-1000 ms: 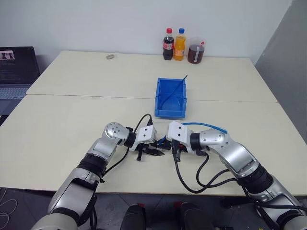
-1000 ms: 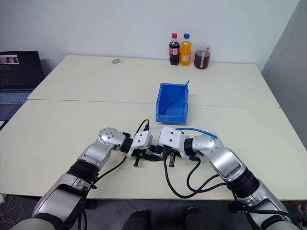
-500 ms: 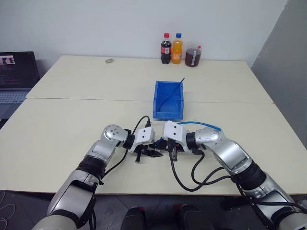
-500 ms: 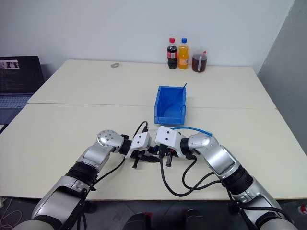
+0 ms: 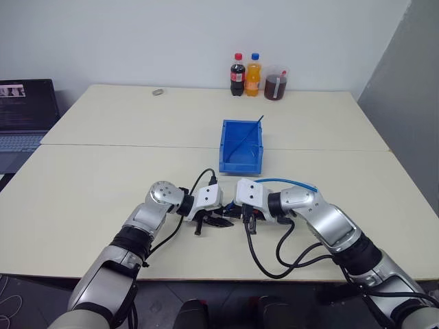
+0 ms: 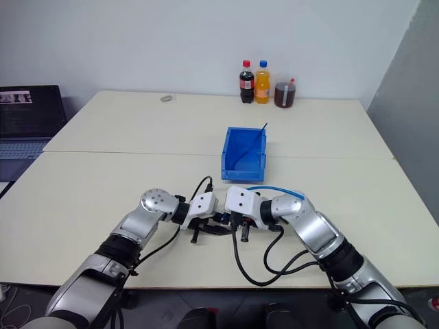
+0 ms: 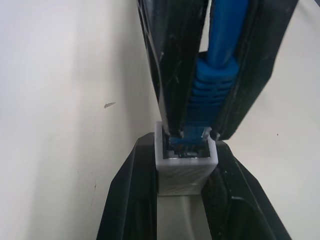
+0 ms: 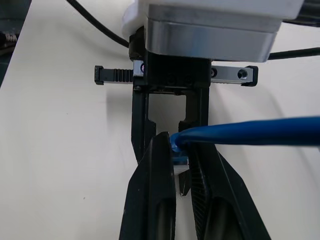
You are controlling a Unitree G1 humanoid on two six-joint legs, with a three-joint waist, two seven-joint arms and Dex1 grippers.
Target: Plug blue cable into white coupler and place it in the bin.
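Hands meeting nose to nose low over the pale counter (image 5: 103,178): left hand (image 7: 186,172) clamped on tiny white boxy plastic coupler (image 7: 185,170), right hand (image 8: 181,165) pinching thin light-blue cable (image 7: 215,80), plug tip in coupler's mouth. Bright blue plastic bin (image 5: 241,145) at 12 o'clock.

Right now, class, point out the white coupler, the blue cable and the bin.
white coupler (image 7: 184,170), left wrist view, on its ribbed white body.
blue cable (image 7: 212,95), left wrist view, on the ribbed boot behind the plug.
bin (image 5: 241,164), left eye view, on its front lip.
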